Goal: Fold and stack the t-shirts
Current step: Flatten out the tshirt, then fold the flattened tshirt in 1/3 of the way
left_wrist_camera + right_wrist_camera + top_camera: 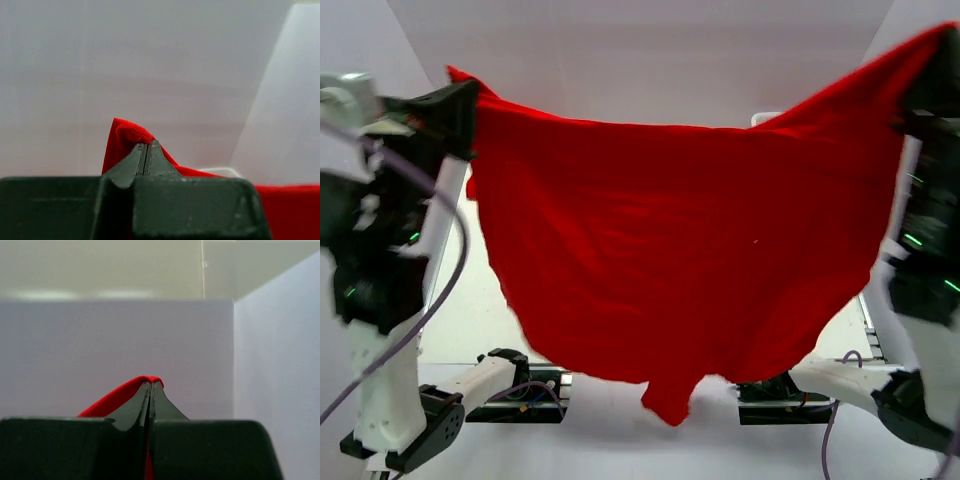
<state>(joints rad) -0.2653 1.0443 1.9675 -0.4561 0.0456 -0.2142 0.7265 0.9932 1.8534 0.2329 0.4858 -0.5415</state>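
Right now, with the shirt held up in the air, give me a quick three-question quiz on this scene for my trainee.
1. True or false: the red t-shirt is already folded.
2. Which grips the t-shirt? A: the left end effector only. B: the right end effector only. C: both.
3. Fill in: between the two grips, the t-shirt's top edge is ____ (taut or sagging).
Key: 1 false, it hangs spread open. 2 C, both are shut on cloth. 3 sagging.
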